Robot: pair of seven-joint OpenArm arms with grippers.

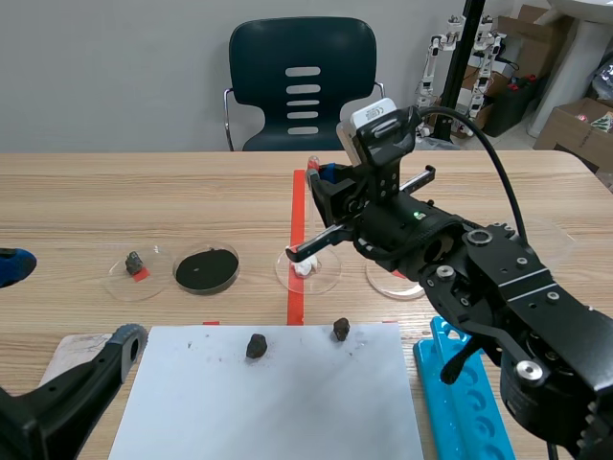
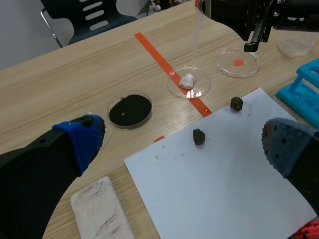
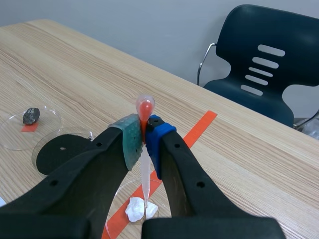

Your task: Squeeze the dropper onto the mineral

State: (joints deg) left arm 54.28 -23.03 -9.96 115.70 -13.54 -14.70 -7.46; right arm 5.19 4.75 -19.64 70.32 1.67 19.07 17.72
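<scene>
White mineral is seen in the scene view inside a clear dish on the orange tape line. The right gripper is held above it at about twelve o'clock. Only the red top of the dropper is made out there; its tube cannot be followed. The left gripper is parked high, at about eight o'clock from the dish.

From the left wrist view, the left gripper is shown spread wide with nothing between its fingers. At roughly twelve o'clock ahead of it the dropper is seen upright, its tip just over the mineral. Contact cannot be judged.

In the right wrist view, the grip missing from the other views is supplied. The dropper is pinched between the pads of the right gripper, just under its red bulb end, and its tip is set against or just above the mineral.

Positioning is judged complete and the squeeze itself is the step in hand. The pads are already shut on the dropper, with the tip held over the lump.
</scene>
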